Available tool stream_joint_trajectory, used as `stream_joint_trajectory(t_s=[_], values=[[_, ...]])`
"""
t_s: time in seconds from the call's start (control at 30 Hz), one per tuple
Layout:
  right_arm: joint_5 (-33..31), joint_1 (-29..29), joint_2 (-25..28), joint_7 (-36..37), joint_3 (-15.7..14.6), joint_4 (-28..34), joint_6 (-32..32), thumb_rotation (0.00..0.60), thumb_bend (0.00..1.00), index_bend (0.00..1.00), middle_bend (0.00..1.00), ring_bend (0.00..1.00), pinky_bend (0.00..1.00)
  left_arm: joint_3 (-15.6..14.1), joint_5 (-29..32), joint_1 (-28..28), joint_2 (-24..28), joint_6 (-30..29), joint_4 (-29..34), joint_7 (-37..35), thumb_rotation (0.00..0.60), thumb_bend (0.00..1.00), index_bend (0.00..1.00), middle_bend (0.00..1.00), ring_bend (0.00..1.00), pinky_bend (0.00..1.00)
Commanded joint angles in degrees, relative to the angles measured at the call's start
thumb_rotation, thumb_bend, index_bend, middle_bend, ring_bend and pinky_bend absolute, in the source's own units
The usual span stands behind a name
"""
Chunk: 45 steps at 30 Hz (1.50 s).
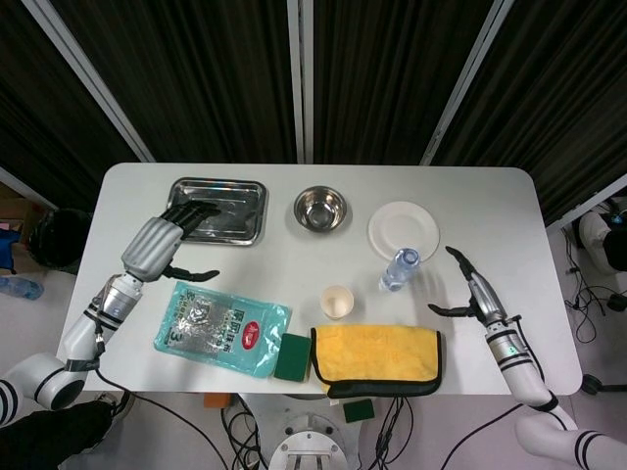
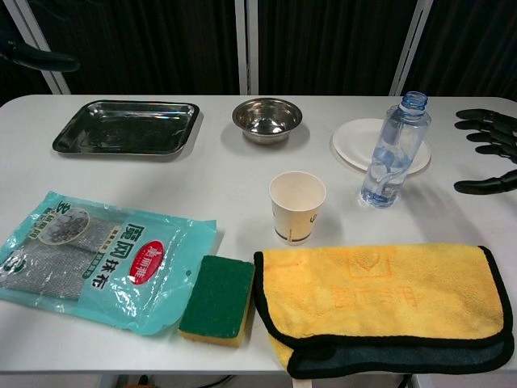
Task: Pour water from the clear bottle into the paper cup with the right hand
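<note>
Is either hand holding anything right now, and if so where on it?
Nothing is held. The right hand is open beside the clear bottle, apart from it. The left hand is open near the steel tray, gripping nothing.

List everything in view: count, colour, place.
clear bottle: 1, clear, cap off, upright beside the plate's near edge, right of centre
paper cup: 1, white, upright, centre, just behind the cloth
plate: 1, white, back right
steel bowl: 1, silver, back centre
steel tray: 1, silver, back left
scourer packet: 1, teal, front left
sponge: 1, green on yellow, front, touching the packet's edge
cloth: 1, yellow with dark trim, folded, front right
table: 1, white
left hand: 1, grey and black, open, over the tray's near left corner
right hand: 1, black, open, right of the bottle, not touching it
</note>
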<state>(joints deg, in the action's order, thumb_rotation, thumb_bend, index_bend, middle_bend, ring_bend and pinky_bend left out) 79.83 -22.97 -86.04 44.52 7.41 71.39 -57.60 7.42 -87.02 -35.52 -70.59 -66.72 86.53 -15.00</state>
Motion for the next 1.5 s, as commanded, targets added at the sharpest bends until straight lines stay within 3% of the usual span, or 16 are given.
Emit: stream_joint_trajectory(t_s=[0.03, 0.43, 0.87, 1.13, 1.5], values=[[-0.4, -1.9, -2.5, 0.3, 0.9, -3.0, 1.9, 0.600, 0.06, 0.00, 0.00, 0.00, 0.00, -0.2, -0.3, 0.3, -0.3, -0.5, -0.3, 0.8, 0.361, 0.09, 0.17, 0.15, 0.12, 0.19], [1.0, -7.2, -7.6, 0.6, 1.0, -7.6, 6.3, 0.600, 0.08, 0.00, 0.00, 0.00, 0.00, -0.4, -0.4, 0.8, -0.5, -1.5, -1.5, 1.7, 0.365, 0.09, 0.17, 0.15, 0.12, 0.19], [2.0, -7.6, -11.8, 1.8, 1.7, -10.2, 1.4, 0.600, 0.14, 0.00, 0.00, 0.00, 0.00, -0.6, -0.7, 1.2, -0.5, -2.0, -2.2, 1.6, 0.363, 0.09, 0.17, 0.15, 0.12, 0.19], [0.9, -7.4, -14.2, 3.9, 2.8, -12.1, -0.5, 0.600, 0.20, 0.00, 0.11, 0.02, 0.05, -0.5, -0.5, 1.0, -0.5, -1.5, -2.2, 1.9, 0.364, 0.09, 0.17, 0.15, 0.12, 0.19], [-1.3, -7.5, -15.3, 7.2, 3.7, -12.8, 1.5, 0.600, 0.29, 0.20, 0.25, 0.12, 0.18, -0.6, 0.0, 0.8, -0.7, -0.7, -2.0, 3.0, 0.367, 0.09, 0.17, 0.15, 0.12, 0.19]])
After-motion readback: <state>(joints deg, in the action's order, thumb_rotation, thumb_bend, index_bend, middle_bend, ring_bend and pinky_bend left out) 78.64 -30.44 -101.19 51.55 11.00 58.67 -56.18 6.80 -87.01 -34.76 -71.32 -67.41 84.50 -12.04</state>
